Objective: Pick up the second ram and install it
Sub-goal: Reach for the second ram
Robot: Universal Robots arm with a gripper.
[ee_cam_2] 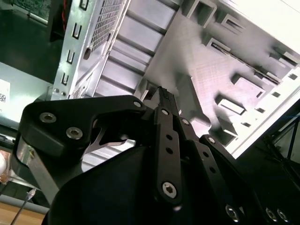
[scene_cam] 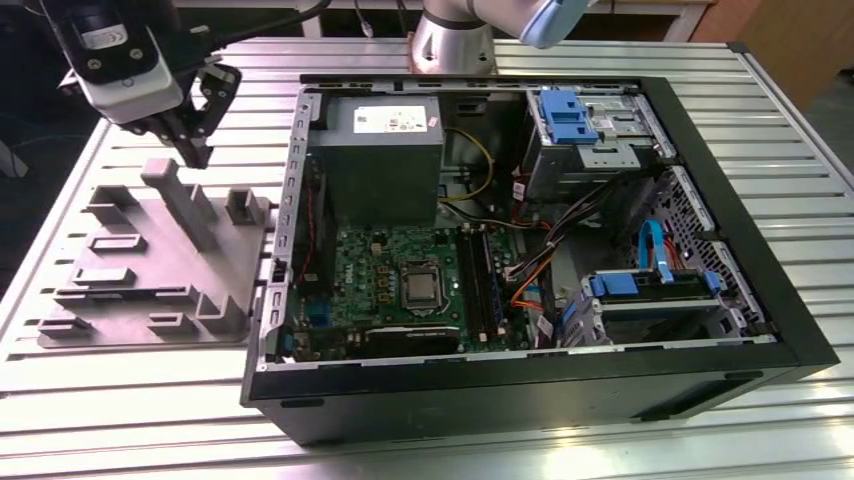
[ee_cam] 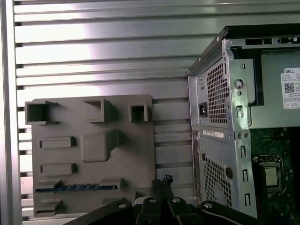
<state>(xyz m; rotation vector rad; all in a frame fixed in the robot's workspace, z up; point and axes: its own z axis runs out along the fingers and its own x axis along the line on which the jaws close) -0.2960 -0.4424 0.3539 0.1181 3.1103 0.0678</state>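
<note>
While slotted, second ram (edgewise), pointing at case

Tray: plain grey. Table: silver, ribbed stripes. Case: black. Board: green; blue bracket at its 1 o'clock. Gripper: black. Ram: dark blue.

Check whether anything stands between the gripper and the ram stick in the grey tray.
The tray's tall grey post does. The gripper hangs over one end of the tray, off to the side of the second ram, which sits in its slot, open from above. Low raised blocks also lie between them.
</note>
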